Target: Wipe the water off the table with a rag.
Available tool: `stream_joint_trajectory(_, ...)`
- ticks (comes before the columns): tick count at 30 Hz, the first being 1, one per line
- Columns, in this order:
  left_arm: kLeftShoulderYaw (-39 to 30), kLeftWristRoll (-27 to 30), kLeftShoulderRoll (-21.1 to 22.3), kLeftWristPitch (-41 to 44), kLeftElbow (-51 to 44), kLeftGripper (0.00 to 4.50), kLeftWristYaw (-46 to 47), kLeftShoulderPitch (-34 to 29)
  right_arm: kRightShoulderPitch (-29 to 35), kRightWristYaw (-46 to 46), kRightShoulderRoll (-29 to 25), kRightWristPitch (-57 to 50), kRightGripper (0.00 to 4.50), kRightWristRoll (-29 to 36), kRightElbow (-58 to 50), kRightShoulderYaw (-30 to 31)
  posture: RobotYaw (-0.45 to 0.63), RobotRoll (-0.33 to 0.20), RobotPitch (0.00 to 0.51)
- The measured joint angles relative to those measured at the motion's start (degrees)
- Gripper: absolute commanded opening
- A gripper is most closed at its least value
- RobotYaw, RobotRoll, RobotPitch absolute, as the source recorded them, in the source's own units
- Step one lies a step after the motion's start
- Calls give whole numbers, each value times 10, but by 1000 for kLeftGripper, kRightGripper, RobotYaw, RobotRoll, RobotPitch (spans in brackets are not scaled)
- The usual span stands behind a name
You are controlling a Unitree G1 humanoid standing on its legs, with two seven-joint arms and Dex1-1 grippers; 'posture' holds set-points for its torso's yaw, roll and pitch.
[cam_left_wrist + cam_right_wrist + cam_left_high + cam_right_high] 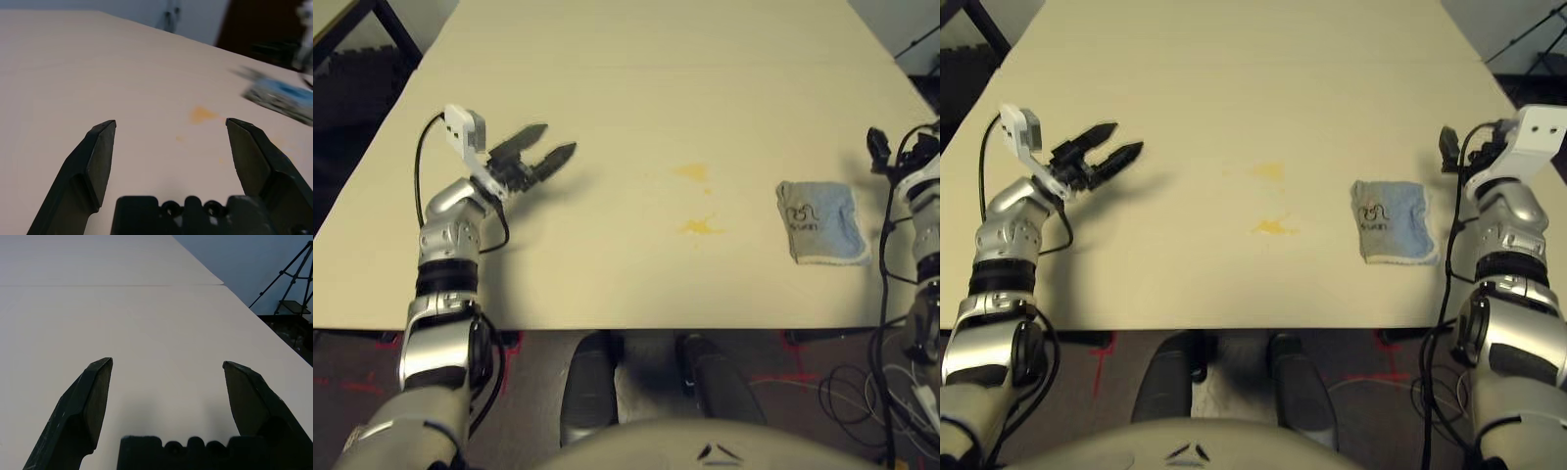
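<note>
You had both the left gripper [562, 153] and right gripper [167, 363] wide open and empty. The rag [1395, 222] lay near right, right of the water [699, 226]; lowering the right gripper squarely over it before closing was advisable.

On one table [607, 117] are one rag [824, 223] and two main yellowish wet smears [701, 226], with two grippers [553, 162].
</note>
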State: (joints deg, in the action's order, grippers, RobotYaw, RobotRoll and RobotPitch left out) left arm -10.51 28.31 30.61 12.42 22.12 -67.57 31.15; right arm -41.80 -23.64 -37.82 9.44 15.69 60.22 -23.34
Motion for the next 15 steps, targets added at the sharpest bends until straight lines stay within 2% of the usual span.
stream_joint_trajectory(4, 14, 9, 18, 28, -20, 4500, -46, -8, 0, 0, 0, -2, 4473, 0, 0, 0, 64, 0, 186)
stream_joint_trajectory(15, 46, 7, 59, 18, -67, 4500, -138, -48, -2, -31, 4, -24, 4473, 3, 0, 0, 93, 0, 185)
